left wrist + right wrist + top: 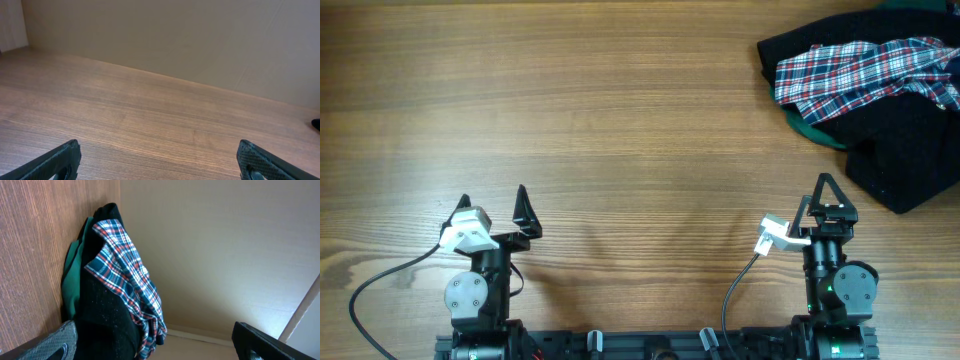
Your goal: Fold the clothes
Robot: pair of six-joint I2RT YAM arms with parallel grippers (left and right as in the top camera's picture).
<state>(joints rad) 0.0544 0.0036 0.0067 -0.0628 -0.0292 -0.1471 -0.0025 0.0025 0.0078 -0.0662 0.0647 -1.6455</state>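
- Nearest to us, our left gripper (494, 202) is held raised by its base, jaws spread wide with nothing between them. Its wrist camera sees bare wood ahead with a grey wall behind it, which suits a waiting pose more than a reach.
- Our right gripper (827, 188) sits by its own base, well apart from the left. Its jaws are also wide open and empty, and it is rolled onto its side, so its wrist view shows the table (620, 120) standing on edge.
- Between the arms and the cloth lies a broad stretch of bare table. We judge that this is where the garment should be spread out for folding.
- Farthest off, in the far right corner, the plaid top (860, 68) lies crumpled on a black garment (910, 160). A strip of green fabric (817, 128) shows at the near edge of the pile.
- The heap is on the right arm's side, so we judge that arm better placed to draw the plaid top clear first. Folding has not yet begun.
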